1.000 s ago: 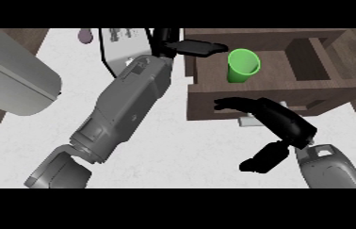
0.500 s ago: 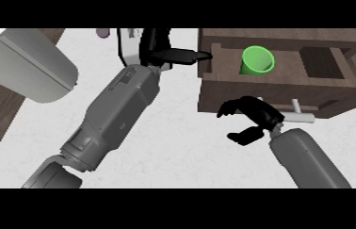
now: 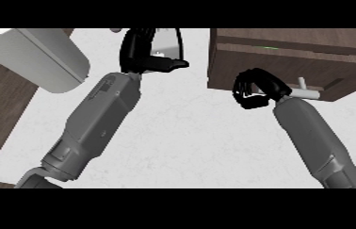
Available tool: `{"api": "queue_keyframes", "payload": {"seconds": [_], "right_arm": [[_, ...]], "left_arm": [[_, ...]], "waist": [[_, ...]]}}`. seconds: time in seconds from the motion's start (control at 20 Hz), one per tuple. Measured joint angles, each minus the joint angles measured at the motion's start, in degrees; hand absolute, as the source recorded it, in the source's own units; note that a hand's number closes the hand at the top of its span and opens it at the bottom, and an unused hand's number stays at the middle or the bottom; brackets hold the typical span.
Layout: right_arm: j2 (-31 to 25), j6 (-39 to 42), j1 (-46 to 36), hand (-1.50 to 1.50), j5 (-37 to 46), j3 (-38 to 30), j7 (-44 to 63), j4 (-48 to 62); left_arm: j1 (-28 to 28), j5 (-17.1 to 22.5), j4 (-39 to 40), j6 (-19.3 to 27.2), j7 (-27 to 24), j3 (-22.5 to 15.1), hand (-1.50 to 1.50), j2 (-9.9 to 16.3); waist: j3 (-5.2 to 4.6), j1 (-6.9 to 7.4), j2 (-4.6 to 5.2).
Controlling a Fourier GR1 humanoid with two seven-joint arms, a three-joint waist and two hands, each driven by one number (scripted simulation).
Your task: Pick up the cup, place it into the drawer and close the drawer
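I see only a thin green sliver of the cup (image 3: 266,47) at the top edge of the dark wooden drawer (image 3: 278,63), which looks almost pushed in. My right hand (image 3: 256,89) sits against the drawer front beside its pale handle (image 3: 306,92), fingers curled with nothing in them. My left hand (image 3: 146,53) is up over the white tabletop (image 3: 188,138), fingers relaxed and holding nothing. A grey appliance (image 3: 42,58) sits at the left.
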Motion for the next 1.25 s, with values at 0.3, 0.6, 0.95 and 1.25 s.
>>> {"api": "queue_keyframes", "payload": {"seconds": [0.3, 0.6, 0.95, 1.25], "right_arm": [[-0.81, -0.41, -4.23, 1.5, -2.64, -4.52, -3.66, 6.84], [-1.64, 3.87, -4.49, 1.5, -5.71, -6.46, -4.95, 7.82], [-3.07, 9.3, -3.87, 1.5, -8.76, -7.64, -5.27, 6.79], [-4.26, 13.45, -3.16, 1.5, -10.78, -8.11, -5.08, 5.41]], "left_arm": [[2.65, 0.29, -3.12, -2.48, 1.7, -0.23, -1.5, 2.86], [4.63, 0.36, -4.87, -4.43, 2.5, -0.64, -1.5, 4.42], [6.24, 0.71, -6.33, -6.53, 2.83, -0.95, -1.5, 5.04], [7.01, 1.08, -7.22, -7.68, 2.8, -0.89, -1.5, 5.24]], "waist": [[0.24, 1.45, 0.15], [0.45, 2.3, 0.24], [0.76, 3.22, 0.66], [0.94, 3.84, 1.07]]}}
